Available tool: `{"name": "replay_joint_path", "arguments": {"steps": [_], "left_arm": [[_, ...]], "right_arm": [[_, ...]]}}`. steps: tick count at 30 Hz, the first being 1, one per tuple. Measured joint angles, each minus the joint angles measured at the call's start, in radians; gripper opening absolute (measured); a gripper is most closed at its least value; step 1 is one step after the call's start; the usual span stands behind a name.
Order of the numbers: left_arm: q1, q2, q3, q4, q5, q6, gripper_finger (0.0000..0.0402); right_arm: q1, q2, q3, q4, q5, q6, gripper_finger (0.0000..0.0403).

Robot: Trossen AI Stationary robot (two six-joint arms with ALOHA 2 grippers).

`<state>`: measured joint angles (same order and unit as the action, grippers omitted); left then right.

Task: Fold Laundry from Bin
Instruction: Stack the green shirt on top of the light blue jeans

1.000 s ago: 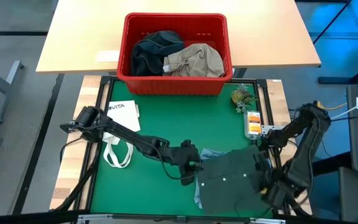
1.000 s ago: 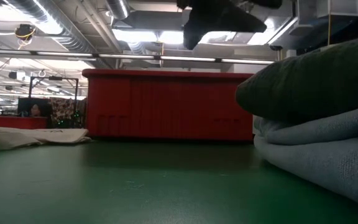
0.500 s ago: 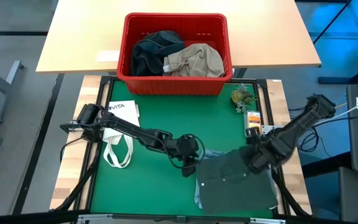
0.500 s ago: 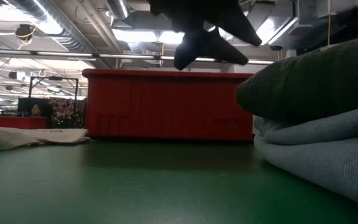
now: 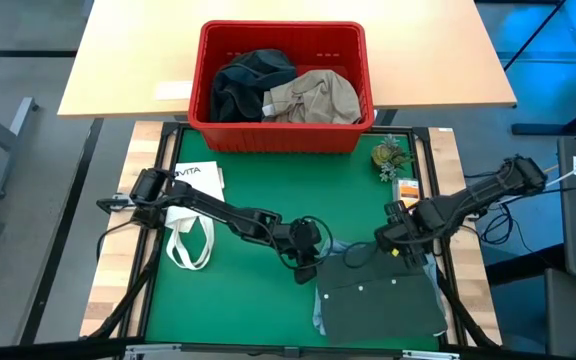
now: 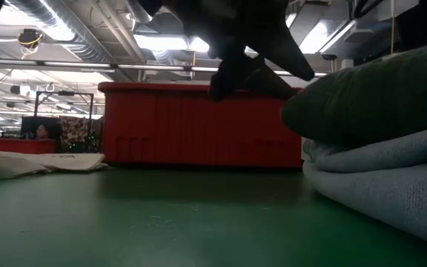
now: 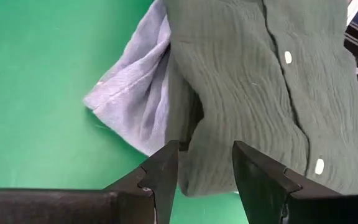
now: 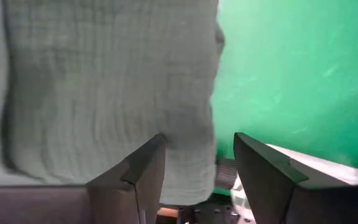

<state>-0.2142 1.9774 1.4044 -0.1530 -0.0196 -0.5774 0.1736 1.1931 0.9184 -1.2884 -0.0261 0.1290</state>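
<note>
Crinkled matt green cloth shirt (image 7: 253, 93) lies over soft blue denim (image 7: 135, 106) on a smooth green mat (image 5: 253, 195); red plastic bin (image 5: 280, 135).

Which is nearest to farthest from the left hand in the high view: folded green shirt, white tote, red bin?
From the left hand:
1. Folded dark green button shirt, just beside it, near edge.
2. White cloth tote bag, left side.
3. Red plastic slotted bin, far end.

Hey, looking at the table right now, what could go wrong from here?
1. The left gripper hangs with open jaws at the edge of the folded dark green shirt; brushing it could undo the fold.
2. The shirt lies on light blue jeans; a nudge might shift the stack.
3. The right gripper hangs close to the left one; the arms might collide.
</note>
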Motion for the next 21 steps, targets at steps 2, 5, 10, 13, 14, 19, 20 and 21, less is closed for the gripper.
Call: {"name": "replay_joint_path", "arguments": {"steps": [2, 5, 10, 13, 14, 19, 20, 21], "left_arm": [[0.003, 0.014, 0.0, 0.017, 0.022, -0.008, 0.0145], [0.003, 0.026, -0.001, 0.029, 0.04, -0.024, 0.0145], [0.003, 0.041, 0.0, 0.036, 0.045, -0.025, 0.0145], [0.003, 0.048, -0.001, 0.033, 0.057, -0.025, 0.0145], [0.003, 0.052, -0.001, 0.04, 0.065, -0.024, 0.0145], [0.003, 0.066, 0.0, 0.044, 0.075, -0.023, 0.0143], [0.003, 0.067, 0.0, 0.041, 0.077, -0.02, 0.0139], [0.003, 0.067, 0.0, 0.04, 0.079, -0.018, 0.0133]], "right_arm": [[-0.032, 0.001, -0.005, 0.009, -0.053, -0.013, 0.0191], [-0.071, 0.001, -0.037, 0.023, -0.138, -0.04, 0.0191], [-0.112, 0.002, -0.133, 0.096, -0.194, -0.059, 0.0191], [-0.117, 0.002, -0.185, 0.14, -0.203, -0.059, 0.0191], [-0.117, 0.002, -0.198, 0.146, -0.206, -0.059, 0.0191], [-0.116, 0.003, -0.254, 0.193, -0.287, -0.059, 0.018], [-0.116, 0.002, -0.26, 0.198, -0.297, -0.059, 0.0171], [-0.116, 0.002, -0.265, 0.2, -0.301, -0.059, 0.016]]}}
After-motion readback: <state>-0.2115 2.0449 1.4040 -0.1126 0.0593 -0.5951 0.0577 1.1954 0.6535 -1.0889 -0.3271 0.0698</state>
